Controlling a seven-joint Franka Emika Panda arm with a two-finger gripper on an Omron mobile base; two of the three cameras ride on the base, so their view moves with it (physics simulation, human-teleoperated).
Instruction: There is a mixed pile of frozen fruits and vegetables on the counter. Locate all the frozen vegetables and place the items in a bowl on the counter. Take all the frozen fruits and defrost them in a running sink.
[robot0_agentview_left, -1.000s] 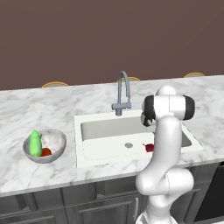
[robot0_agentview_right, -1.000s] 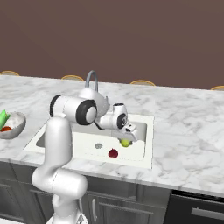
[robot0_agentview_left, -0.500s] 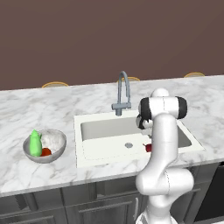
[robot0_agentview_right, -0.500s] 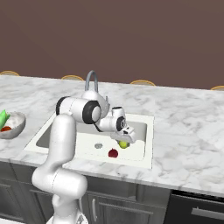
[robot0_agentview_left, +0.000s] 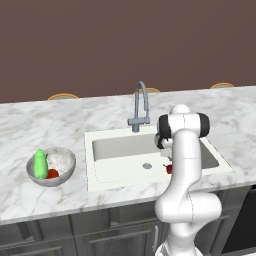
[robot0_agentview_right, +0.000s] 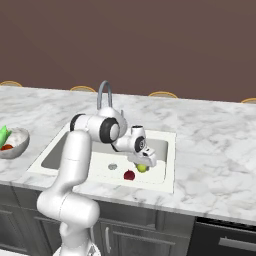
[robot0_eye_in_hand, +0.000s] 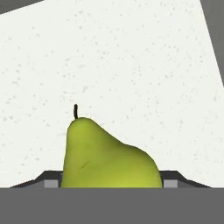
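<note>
The fingers (robot0_agentview_right: 143, 165) grip the yellow-green pear-shaped fruit (robot0_eye_in_hand: 108, 156) over the white rectangular sink (robot0_agentview_right: 162, 150); a dark red pointed piece (robot0_agentview_right: 129, 175) lies beside.

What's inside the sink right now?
In the sink: a dark red fruit on the floor by the drain, and the gripper closed on a yellow-green pear. The arm hides part of the basin.

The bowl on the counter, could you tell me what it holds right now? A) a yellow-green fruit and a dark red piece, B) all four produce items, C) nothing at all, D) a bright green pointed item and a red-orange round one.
D: in the left base view the bowl holds the bright green pointed item and the red-orange round item, while the dark red piece lies in the sink.
</note>
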